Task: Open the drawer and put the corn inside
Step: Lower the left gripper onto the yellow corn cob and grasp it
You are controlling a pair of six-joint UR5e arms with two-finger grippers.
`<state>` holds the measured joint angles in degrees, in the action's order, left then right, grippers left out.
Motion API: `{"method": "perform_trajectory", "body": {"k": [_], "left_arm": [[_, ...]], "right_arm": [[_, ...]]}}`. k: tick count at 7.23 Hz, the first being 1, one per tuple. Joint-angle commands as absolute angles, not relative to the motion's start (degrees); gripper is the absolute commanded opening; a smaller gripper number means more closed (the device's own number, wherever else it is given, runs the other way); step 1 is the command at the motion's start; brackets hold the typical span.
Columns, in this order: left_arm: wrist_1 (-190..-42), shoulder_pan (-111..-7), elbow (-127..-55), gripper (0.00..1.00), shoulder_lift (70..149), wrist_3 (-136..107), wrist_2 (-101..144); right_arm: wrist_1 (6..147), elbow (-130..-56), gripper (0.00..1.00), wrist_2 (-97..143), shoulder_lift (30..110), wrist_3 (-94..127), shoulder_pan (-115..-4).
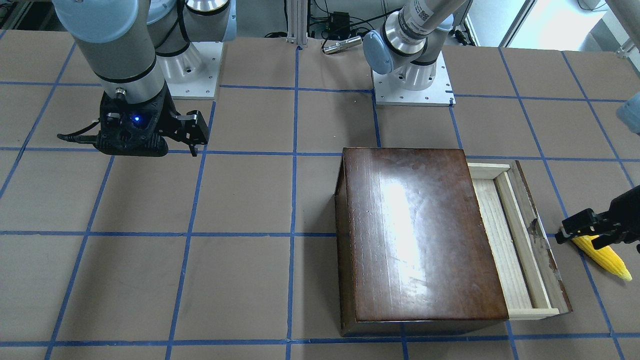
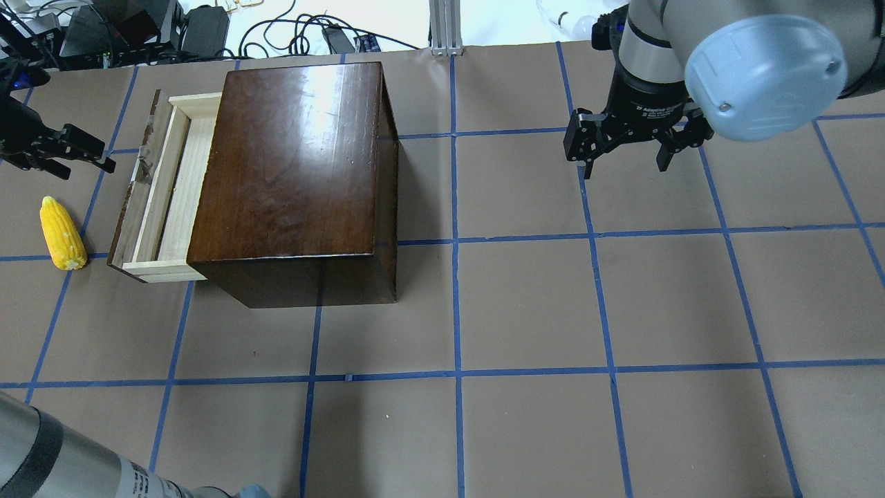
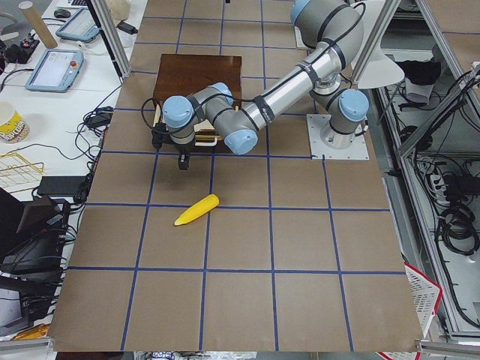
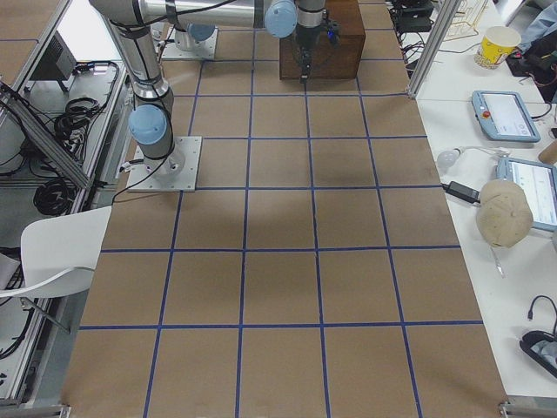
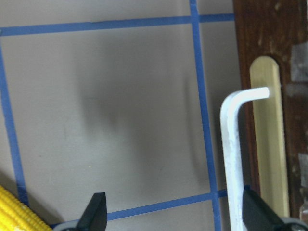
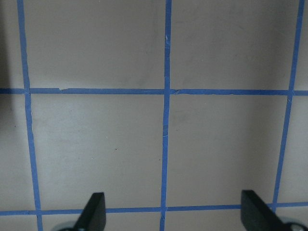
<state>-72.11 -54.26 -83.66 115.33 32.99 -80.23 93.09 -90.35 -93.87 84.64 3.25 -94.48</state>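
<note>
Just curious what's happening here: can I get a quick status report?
Left end effector open near the corn; right end effector open, far off. Drawer partly out, looks empty. Corn on table beside it, ungripped. Nothing in between.

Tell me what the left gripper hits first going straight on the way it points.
Likely the bare brown paper-covered tabletop: the left gripper points down between the bright yellow corn cob and the dark-brown drawer front, neither in its line. Height is unclear.
</note>
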Motion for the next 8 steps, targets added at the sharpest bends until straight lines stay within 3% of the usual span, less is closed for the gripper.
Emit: {"method": "perform_trajectory", "body": {"k": [1,4,8], "left_arm": [[-65.79,-50.64,-84.01,1.0,116.54,21.15,-81.56],[-57.26,-49.66,-84.28,1.0,120.3,17.68,-84.2],[-57.48,-49.31,-84.55,1.0,124.27,6.87,-92.72]], "right_arm": [[93.08,-90.35,1.0,-93.87,84.64,3.25,-94.48],[93.16,-90.35,1.0,-93.87,84.64,3.25,-94.48],[93.08,-90.35,1.0,-93.87,84.64,3.25,-94.48]]}}
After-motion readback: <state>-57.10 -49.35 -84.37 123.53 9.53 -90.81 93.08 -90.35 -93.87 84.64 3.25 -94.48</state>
